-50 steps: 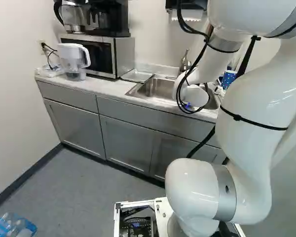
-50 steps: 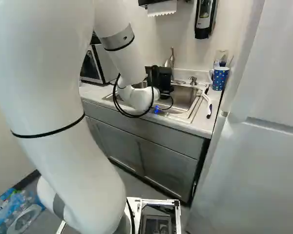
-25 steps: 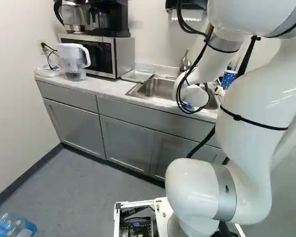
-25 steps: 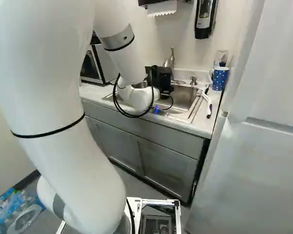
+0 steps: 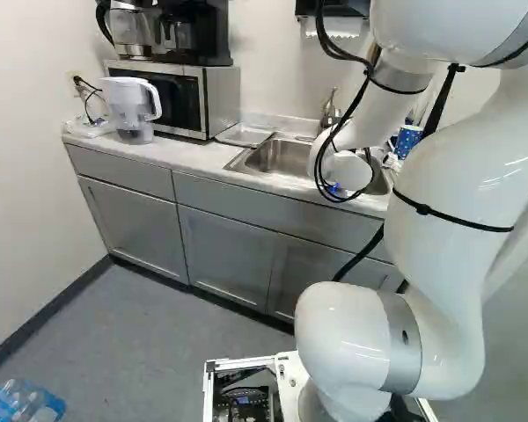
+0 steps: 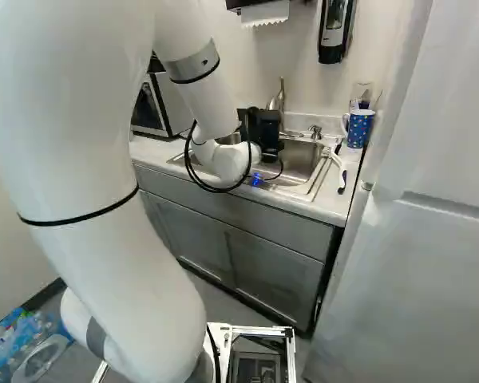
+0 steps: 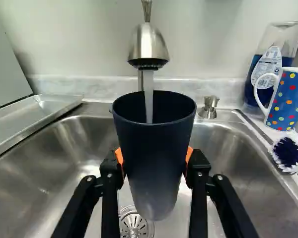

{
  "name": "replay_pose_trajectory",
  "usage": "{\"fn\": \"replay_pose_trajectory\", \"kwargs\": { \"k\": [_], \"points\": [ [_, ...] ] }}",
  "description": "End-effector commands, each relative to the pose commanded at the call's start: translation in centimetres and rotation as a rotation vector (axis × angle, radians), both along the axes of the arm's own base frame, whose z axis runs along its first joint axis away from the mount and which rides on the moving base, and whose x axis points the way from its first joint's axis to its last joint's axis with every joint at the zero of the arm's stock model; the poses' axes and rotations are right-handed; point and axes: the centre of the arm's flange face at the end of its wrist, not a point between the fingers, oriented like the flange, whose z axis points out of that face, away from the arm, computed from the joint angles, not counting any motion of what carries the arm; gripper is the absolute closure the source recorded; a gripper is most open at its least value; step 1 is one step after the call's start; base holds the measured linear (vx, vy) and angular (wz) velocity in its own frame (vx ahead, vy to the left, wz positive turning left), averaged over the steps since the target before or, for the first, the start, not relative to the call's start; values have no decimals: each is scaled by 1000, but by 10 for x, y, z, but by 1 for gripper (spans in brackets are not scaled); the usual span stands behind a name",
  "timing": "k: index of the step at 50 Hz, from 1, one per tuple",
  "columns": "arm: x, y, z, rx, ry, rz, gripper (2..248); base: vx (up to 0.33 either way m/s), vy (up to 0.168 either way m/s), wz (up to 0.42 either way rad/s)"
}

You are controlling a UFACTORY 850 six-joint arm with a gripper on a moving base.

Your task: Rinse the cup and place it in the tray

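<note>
Dark navy tapered cup (image 7: pixel 154 168) being rinsed under the steel faucet (image 7: pixel 148 47).
The black claw (image 7: pixel 154 155) grips the cup from both sides, mouth up, above the steel sink (image 7: pixel 84 144), and the water stream (image 7: pixel 148 91) falls inside it. To rinse well, hold it steady and centred, off the faucet head, and let water reach the inner wall; then tip it over the basin with a firm grip, since wet sides may slip. Drain it fully before carrying it left to the shallow metal tray (image 7: pixel 39 116) on the counter (image 5: pixel 189 160).
</note>
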Motion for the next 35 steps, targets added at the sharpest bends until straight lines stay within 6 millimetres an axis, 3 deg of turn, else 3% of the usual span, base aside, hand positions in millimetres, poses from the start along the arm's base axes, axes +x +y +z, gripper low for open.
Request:
{"fn": "replay_pose_trajectory", "kwargs": {
  "k": [35],
  "points": [
    [0, 0, 0, 0, 0, 0, 124, 0, 0, 0]
  ]
}}
